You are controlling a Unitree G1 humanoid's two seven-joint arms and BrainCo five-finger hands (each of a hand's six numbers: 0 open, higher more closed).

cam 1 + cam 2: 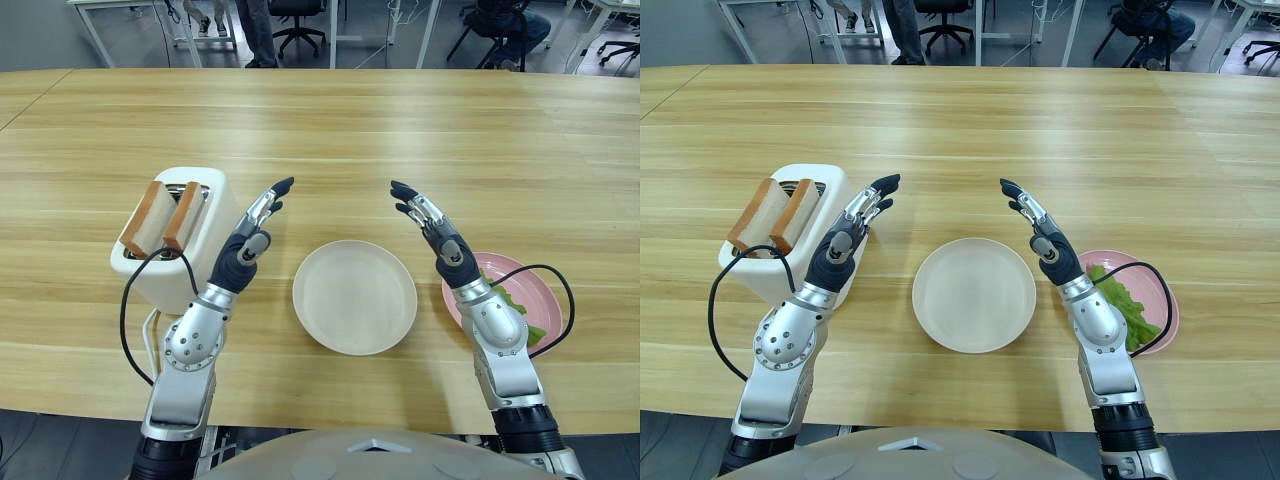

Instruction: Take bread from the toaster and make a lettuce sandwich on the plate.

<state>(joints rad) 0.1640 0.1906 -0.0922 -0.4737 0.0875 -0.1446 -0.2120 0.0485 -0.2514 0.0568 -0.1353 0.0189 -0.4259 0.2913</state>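
A white toaster [170, 285] stands on the left part of the wooden table [400, 130]. In its two slots there are two slices of bread, one slice [146, 218] on the left and the other slice [184, 215] just beside it on the right. Both slices stand high out of the slots, with the brown crust on top, and they lean a little to the left.

In the middle, near the front edge of the table, there is a round cream plate [354, 296]; nothing lies on it. To the right of it, close but apart from it, there is a pink plate [495, 263]. On the pink plate lies green lettuce [1125, 305], partly covered by the right forearm.

The left hand [250, 240] is above the table between the toaster and the cream plate, very near the right side of the toaster; whether it touches the toaster I cannot tell. Its fingers are stretched out, pointing forward and up, and it holds nothing. The right hand [440, 235] is between the cream plate and the pink plate, above the back edge of the pink one. Its fingers are also stretched and a little spread, and it holds nothing.
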